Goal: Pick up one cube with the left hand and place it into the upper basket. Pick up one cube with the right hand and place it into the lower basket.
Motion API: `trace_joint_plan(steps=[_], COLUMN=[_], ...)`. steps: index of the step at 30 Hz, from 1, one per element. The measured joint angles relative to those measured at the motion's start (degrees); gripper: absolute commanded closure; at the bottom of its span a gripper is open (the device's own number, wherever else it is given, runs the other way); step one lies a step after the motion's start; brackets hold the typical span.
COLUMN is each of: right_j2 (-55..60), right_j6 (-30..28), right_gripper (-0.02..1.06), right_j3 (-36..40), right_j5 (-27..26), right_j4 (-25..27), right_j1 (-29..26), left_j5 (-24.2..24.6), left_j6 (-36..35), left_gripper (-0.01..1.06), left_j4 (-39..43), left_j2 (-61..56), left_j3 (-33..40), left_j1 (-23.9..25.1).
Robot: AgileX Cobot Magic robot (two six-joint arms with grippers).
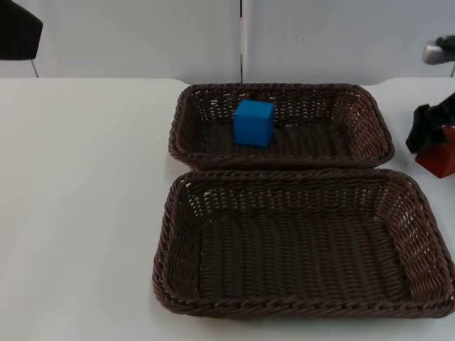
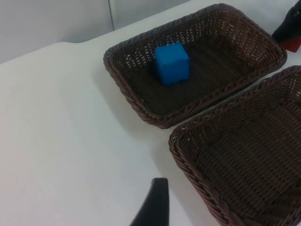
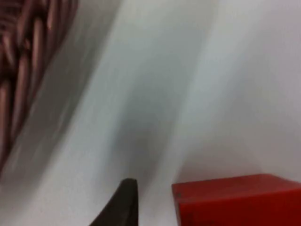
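A blue cube [image 1: 254, 122] [image 2: 172, 63] rests inside the upper basket [image 1: 370, 121] [image 2: 141, 108], towards its left back. The lower basket [image 1: 167, 241] [image 2: 188, 155] in front of it holds nothing. A red cube [image 1: 439, 159] [image 3: 240, 200] sits on the table right of the upper basket. My right gripper [image 1: 426, 138] is down over it and open. One black fingertip [image 3: 123, 202] stands beside the cube with a thin strip of table between them. My left gripper [image 1: 18, 32] waits high at the far left corner.
The two brown wicker baskets stand edge to edge in the middle of the white table [image 1: 78, 213]. The grey partition wall [image 1: 142, 35] closes off the back. The red cube lies close to the upper basket's right rim.
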Motion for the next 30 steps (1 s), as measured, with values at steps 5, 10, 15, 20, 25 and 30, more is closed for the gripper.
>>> trace_joint_plan(steps=[5,10,15,20,25,30], right_j2=[1.5,1.5,1.5,-0.9,-5.4,-10.2], right_j6=[0.0,0.0,0.0,0.0,0.0,0.1], right_gripper=[0.03,0.24,0.69,1.04,1.05,1.05], right_j3=[0.0,0.0,0.0,0.0,0.0,0.0], right_j5=[-0.1,-0.1,0.2,1.5,3.3,5.4], right_j4=[0.0,0.0,0.2,0.2,0.4,0.4], right_j1=[0.0,0.0,0.0,0.0,0.0,0.0], left_j5=[-0.1,-0.1,-0.1,-0.1,-0.1,-0.1], left_j6=[0.0,0.0,0.0,0.0,0.0,0.0], left_gripper=[0.25,0.25,0.25,0.25,0.25,0.25], left_j4=[0.0,0.0,0.0,0.0,0.0,0.0], left_j2=[0.0,0.0,0.0,0.0,0.0,0.0], left_j3=[0.0,0.0,0.0,0.0,0.0,0.0], left_j1=[0.0,0.0,0.0,0.0,0.0,0.0])
